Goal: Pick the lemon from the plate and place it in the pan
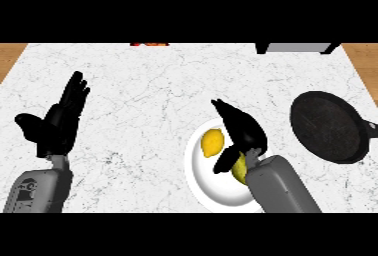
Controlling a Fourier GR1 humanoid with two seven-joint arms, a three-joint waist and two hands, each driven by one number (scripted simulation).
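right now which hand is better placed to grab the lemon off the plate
The right hand: it is over the plate, beside the lemon, with the pan on its side. The left hand rests open, far left.

A white marble counter (170, 100) fills nearly the whole view, its surface threaded with thin grey veins that run in irregular cracks and branches across it. The stone looks evenly lit, with no clear shadows lying on it. Along both side edges, strips of warm brown wood (13, 54) show beyond the counter (whether this is floor or some lower surface cannot be told). At the far edge, toward the right, stands a grey boxy object with dark sides (297, 47), cut off by the view's limit. Further left on that same far edge sits a small red-and-orange item (148, 44), too cropped to identify.
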